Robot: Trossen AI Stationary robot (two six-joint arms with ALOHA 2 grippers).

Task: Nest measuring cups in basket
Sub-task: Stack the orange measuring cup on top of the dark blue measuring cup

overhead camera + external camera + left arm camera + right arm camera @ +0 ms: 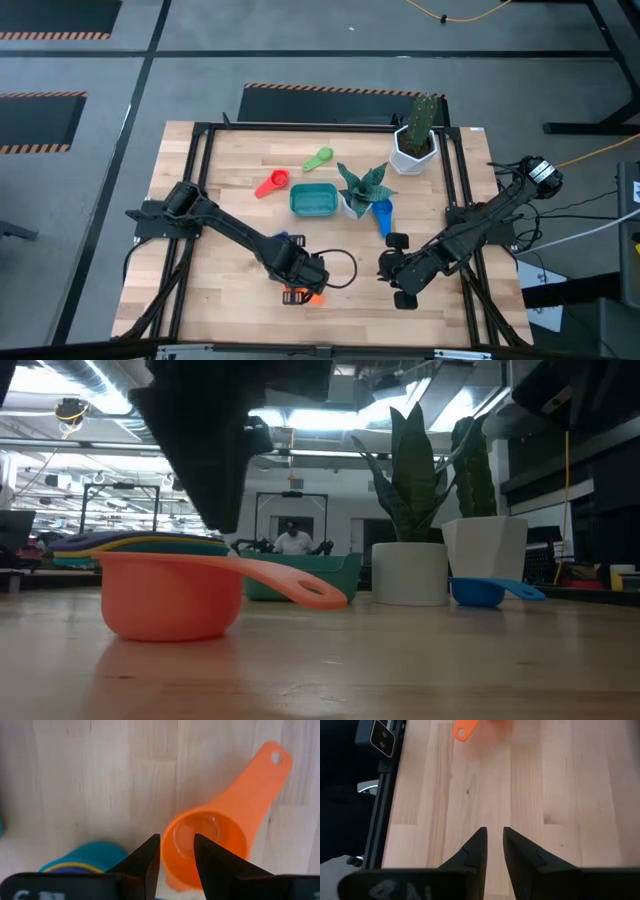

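The left gripper [176, 851], jaws slightly apart, hovers over the rim of the orange plastic measuring cup [210, 840] near the tabletop's front edge. The right gripper [493, 845] hovers nearby, jaws narrowly parted, empty. The teal plastic basket [313, 201] sits mid-table.

No text, label, brand, number or sign could be read in any of the views. Pale marks showed on the dark bar at the bottom edge of each wrist view, but they were too blurred to make out as letters.
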